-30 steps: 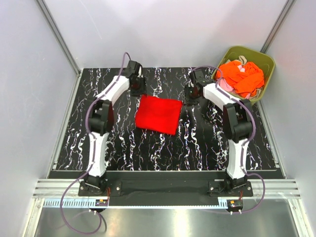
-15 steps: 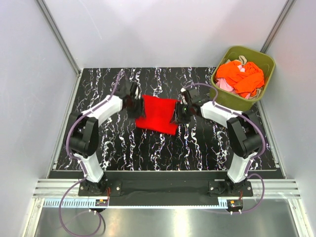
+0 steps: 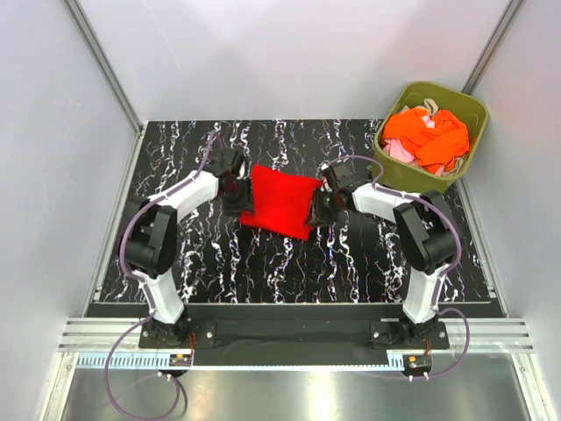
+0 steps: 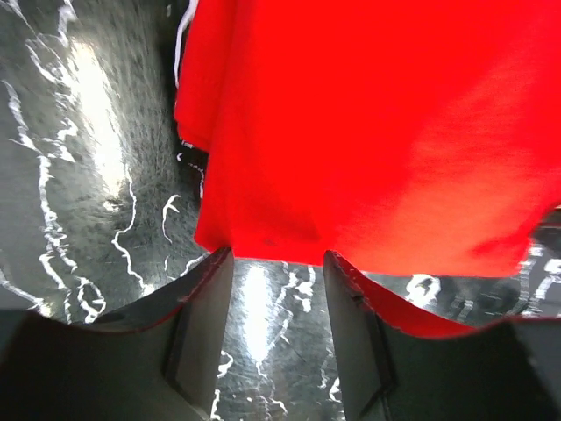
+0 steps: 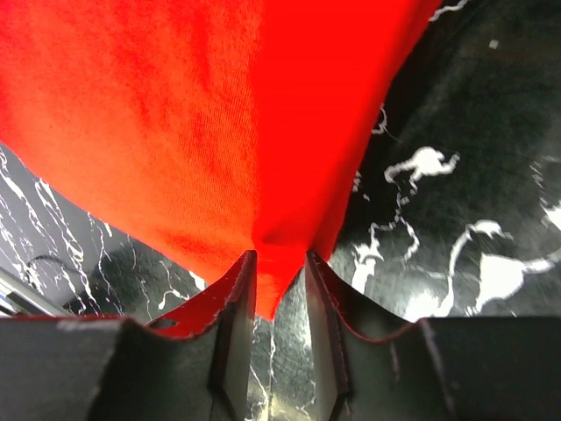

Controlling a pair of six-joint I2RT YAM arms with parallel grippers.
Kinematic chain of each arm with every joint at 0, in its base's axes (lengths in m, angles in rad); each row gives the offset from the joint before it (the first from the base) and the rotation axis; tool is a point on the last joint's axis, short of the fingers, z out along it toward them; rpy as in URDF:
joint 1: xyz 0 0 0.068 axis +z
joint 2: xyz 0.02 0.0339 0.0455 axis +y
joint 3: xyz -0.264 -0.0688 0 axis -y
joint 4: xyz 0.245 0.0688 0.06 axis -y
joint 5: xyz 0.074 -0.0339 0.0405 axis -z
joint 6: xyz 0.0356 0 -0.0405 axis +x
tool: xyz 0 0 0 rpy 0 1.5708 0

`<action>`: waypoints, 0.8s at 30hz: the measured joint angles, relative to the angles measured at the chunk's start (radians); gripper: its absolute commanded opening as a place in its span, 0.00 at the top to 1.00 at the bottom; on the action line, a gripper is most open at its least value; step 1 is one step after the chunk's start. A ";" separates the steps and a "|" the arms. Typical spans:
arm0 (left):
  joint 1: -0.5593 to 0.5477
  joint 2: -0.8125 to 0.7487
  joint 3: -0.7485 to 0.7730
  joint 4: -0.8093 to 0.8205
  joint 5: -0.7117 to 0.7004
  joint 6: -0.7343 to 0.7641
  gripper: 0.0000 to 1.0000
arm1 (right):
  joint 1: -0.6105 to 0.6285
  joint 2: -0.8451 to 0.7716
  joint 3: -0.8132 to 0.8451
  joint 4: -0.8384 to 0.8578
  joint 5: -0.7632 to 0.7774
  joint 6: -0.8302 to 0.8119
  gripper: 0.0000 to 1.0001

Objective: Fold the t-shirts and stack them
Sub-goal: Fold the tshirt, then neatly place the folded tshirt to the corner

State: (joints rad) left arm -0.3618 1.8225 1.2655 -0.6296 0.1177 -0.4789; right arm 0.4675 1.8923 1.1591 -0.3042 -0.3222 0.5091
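Both arms are down low now, one at each side of the red t-shirt (image 3: 280,202), which lies folded into a rough square near the middle of the black marbled table (image 3: 210,263). A second ago they were up by the shirt's far corners and clear of the cloth. Half a second ago they had dropped to its left and right edges, and they have drawn slightly apart since.

The left gripper (image 3: 235,197) sits at the shirt's left edge. Its own camera shows the left gripper (image 4: 278,256) with jaws spread and bare table showing in the gap. The red hem lies right at the tips of its fingers (image 4: 206,316) and is not caught between them.

The right gripper (image 3: 317,209) is at the shirt's right edge. Seen from the wrist, the right gripper (image 5: 280,259) has its jaws drawn narrow but still apart, with a corner of red cloth lying ungripped beneath them. The fold comes down to a point between the fingers (image 5: 235,307), and creases run towards it.

The shirt has changed slightly too. It lay flat and slack a second ago, and now its right side is gathered in towards the right gripper, so the square looks a bit narrower and its far edge stands a touch higher.

The olive bin (image 3: 410,95) at the table's far right corner is as it was, heaped with orange t-shirts (image 3: 429,136) and a bit of pale pink cloth (image 3: 399,151) at the near-left side of the heap.
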 measured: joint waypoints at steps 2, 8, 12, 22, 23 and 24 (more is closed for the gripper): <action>0.001 -0.018 0.032 -0.016 0.001 0.005 0.48 | 0.000 -0.018 0.000 -0.015 0.009 -0.001 0.61; 0.021 -0.026 0.158 -0.030 0.010 0.049 0.44 | -0.002 -0.056 0.076 -0.041 0.018 -0.018 0.60; 0.065 0.045 0.239 -0.027 0.085 0.120 0.43 | -0.004 -0.043 0.145 -0.040 0.018 -0.034 0.57; 0.154 0.248 0.314 -0.033 0.245 0.261 0.42 | -0.040 0.155 0.243 -0.045 0.013 -0.112 0.56; 0.159 0.262 0.318 -0.034 0.261 0.273 0.43 | -0.050 0.167 0.248 -0.046 -0.004 -0.113 0.56; 0.161 0.272 0.320 -0.034 0.271 0.281 0.43 | -0.057 0.168 0.256 -0.050 -0.008 -0.118 0.56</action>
State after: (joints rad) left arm -0.2012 2.0945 1.5856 -0.6636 0.3889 -0.1978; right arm 0.4107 2.0605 1.4151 -0.3546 -0.3305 0.3908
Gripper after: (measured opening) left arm 0.573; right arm 0.435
